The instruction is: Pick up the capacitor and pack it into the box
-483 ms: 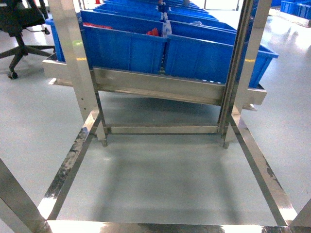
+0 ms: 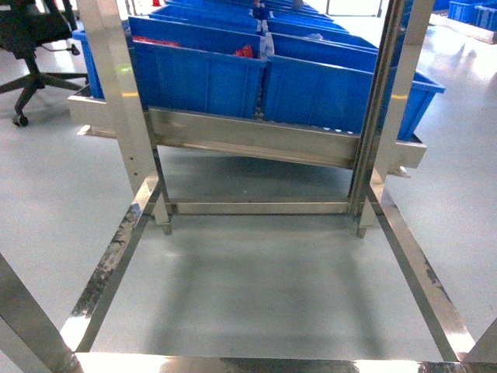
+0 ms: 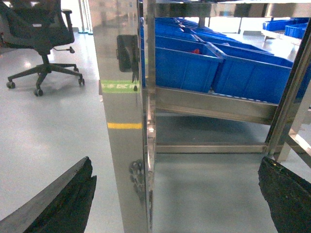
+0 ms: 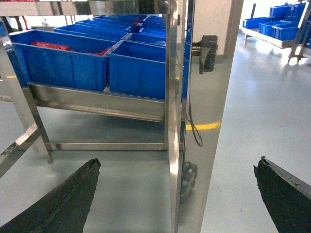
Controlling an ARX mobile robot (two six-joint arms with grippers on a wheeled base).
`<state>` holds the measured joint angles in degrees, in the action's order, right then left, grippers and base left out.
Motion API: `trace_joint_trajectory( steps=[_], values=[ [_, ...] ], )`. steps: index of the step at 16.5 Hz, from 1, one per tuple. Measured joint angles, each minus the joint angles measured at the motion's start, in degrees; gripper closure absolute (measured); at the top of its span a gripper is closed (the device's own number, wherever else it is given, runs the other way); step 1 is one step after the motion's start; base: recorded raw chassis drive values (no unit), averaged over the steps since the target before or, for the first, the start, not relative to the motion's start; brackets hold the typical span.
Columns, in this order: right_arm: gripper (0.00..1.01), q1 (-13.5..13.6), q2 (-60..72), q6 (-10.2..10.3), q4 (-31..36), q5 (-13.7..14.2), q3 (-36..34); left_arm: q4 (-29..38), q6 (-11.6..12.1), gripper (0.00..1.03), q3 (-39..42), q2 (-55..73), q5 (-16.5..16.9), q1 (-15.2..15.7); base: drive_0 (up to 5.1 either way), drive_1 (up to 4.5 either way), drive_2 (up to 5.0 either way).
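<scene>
No capacitor and no pale peach-pink plastic tub can be seen in any of the three views, so where the task's things lie cannot be told. What is shown is a polished stainless-steel rack frame (image 2: pixel 132 124) standing on a grey floor (image 2: pixel 264 287), with a row of deep blue plastic bins (image 2: pixel 202 78) carried on its sloping shelf; red items are glimpsed in one bin, too small to be identified. A black swivel office chair (image 3: pixel 41 43) is seen off to the left. In the left wrist view the left gripper (image 3: pixel 175 194) is spread wide and holds nothing, its dark fingers (image 3: pixel 63 199) seen at the frame's lower corners; the right gripper (image 4: pixel 180 194) is likewise spread and empty. The step in hand is judged to be approach or search, with picking not yet begun. Before any reach, the capacitor and the tub would need to be brought into view.
</scene>
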<state>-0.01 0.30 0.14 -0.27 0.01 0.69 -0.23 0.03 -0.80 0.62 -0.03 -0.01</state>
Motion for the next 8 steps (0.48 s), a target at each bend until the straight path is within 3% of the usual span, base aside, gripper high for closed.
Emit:
trace_joint_trajectory(
  steps=[8],
  values=[
    [0.03, 0.0, 0.0, 0.0, 0.0, 0.0, 0.0, 0.0, 0.0, 0.05, 0.0, 0.0, 0.0, 0.0, 0.0, 0.00, 0.0]
  ],
)
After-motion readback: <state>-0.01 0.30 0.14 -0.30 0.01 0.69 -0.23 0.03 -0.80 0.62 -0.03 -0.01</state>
